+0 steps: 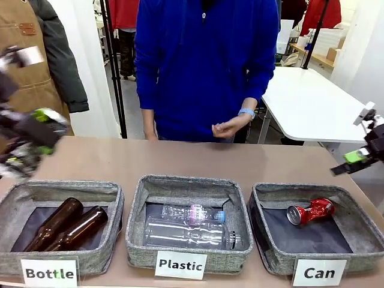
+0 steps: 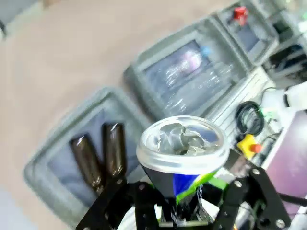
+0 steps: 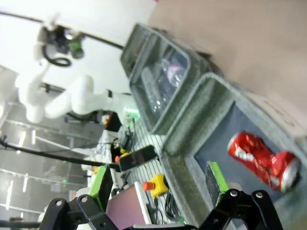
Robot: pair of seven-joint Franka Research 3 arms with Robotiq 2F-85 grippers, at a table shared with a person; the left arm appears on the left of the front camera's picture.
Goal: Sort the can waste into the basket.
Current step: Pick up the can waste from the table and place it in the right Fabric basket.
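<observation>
Looking across the table [image 1: 180, 159] from the front, three grey baskets sit in a row along the near edge. The Can basket [image 1: 360, 246] is at the right, and the red can [image 1: 311, 211] lies on its side on the dark floor toward the far wall. The middle basket [image 1: 135, 228], labelled Plastic, holds clear plastic bottles [image 1: 192, 225]; the left basket [image 1: 111, 198], labelled Bottle, holds two brown glass bottles [image 1: 63, 225]. The left gripper [image 1: 30, 135] is a blur above the table's far left corner, and what it carries cannot be made out here. The right gripper [image 1: 359, 157] hangs past the table's right edge, with nothing between its green pads. A person in a blue top stands at the far side, one hand [image 1: 227, 127] loosely curled over the table edge.

From the left wrist, the left gripper [image 2: 180, 211] is clamped on the dark can [image 2: 182, 155], its crumpled silver end facing the camera, blue and green print below. Beyond it lie the brown bottles and the plastic bottles in their baskets.

From the right wrist, the right gripper [image 3: 160, 187] stands spread wide and empty, with the red can [image 3: 261, 160] resting in the Can basket [image 3: 192, 129] just beyond the finger on the picture's right.
</observation>
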